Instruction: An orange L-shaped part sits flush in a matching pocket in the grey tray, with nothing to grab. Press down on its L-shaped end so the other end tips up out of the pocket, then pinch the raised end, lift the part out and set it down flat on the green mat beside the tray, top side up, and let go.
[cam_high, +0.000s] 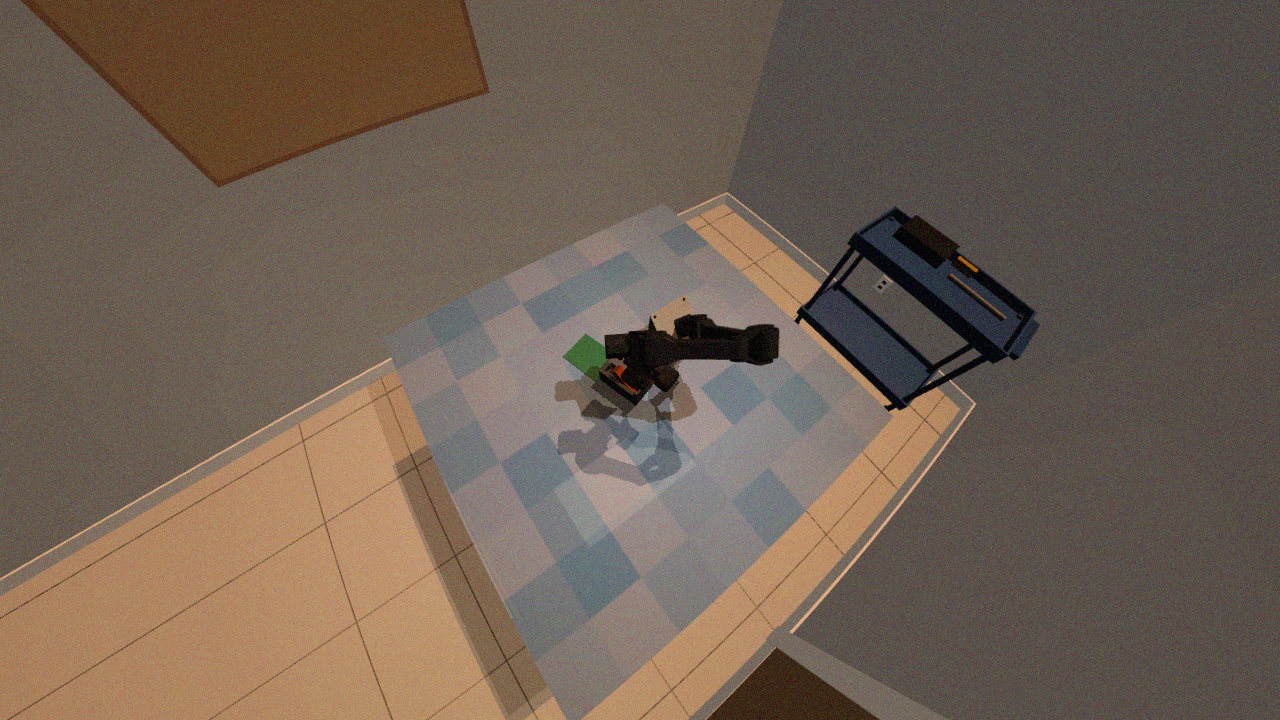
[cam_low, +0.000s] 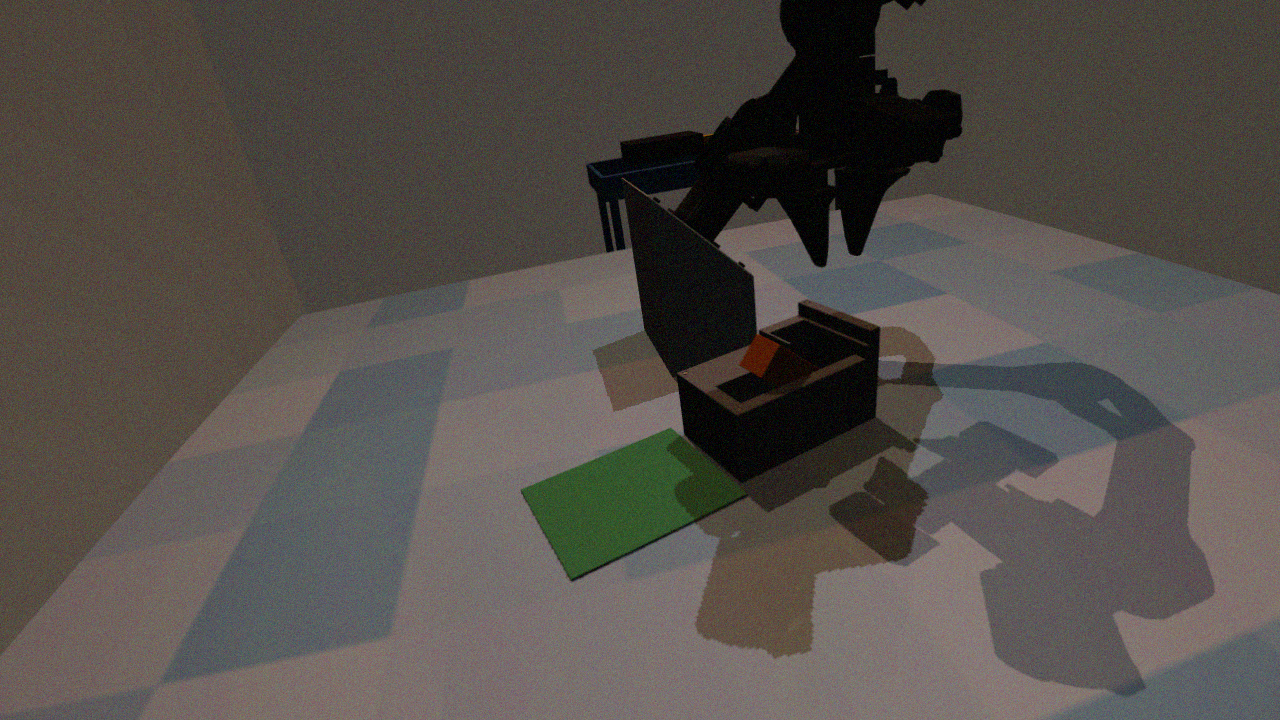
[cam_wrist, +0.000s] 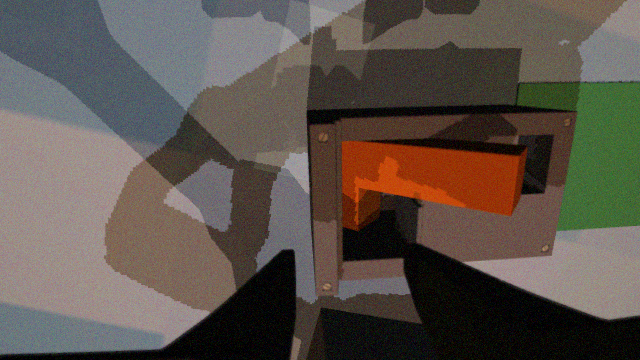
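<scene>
Orange L-shaped part (cam_wrist: 430, 177) sits tilted in the pocket of the dark grey box-like tray (cam_wrist: 500, 240), one end raised above the rim. Flat green mat (cam_low: 626, 497) lies just beside the tray. Above, the black gripper (cam_low: 836, 241) hangs partly apart, holding nothing.

A bare indoor test room: plain grey walls (cam_high: 223, 295) meet in a corner, a pale blue checkered floor mat (cam_high: 572, 501) lies on tan tiles (cam_high: 205, 582), and a blue metal workbench (cam_high: 921, 300) stands against the wall.
</scene>
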